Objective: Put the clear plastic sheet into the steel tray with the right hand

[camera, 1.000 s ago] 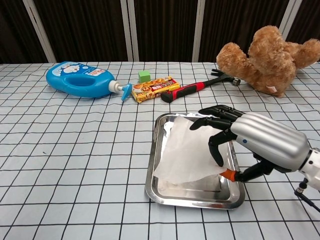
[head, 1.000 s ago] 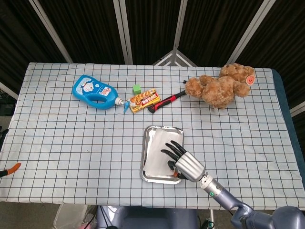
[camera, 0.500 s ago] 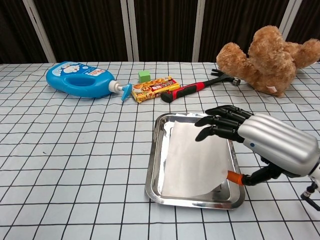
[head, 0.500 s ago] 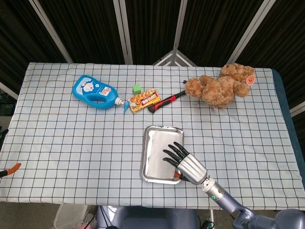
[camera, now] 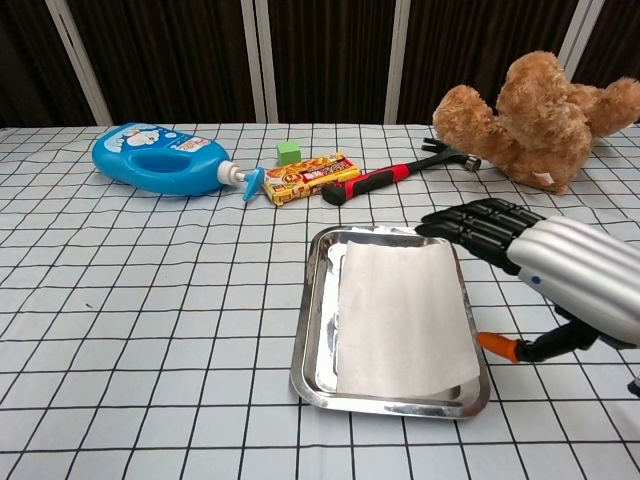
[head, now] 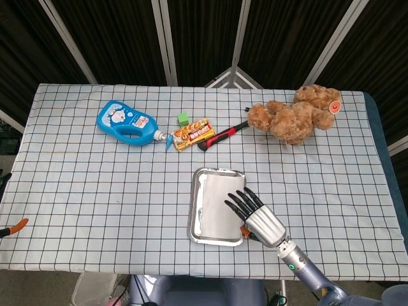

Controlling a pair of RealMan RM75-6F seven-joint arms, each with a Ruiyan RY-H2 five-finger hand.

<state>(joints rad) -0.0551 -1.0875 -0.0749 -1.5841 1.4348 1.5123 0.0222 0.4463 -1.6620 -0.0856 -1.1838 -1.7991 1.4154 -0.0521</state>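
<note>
One clear plastic sheet (camera: 402, 318) flat in steel tray (camera: 309, 337); right hand (camera: 545, 263) fingers released; no legible labels.

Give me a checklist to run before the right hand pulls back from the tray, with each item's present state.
1. Sheet lies inside the tray: ok.
2. Sheet flat, not curled over the rim: ok.
3. Right hand holds nothing, fingers off the sheet: ok.
4. Hand beside the tray's right rim, apart from it: ok.
5. Retreat path free of the hammer and the bear: ok, both lie farther back.
6. Left hand clear: ok, far to the left of the tray.
</note>
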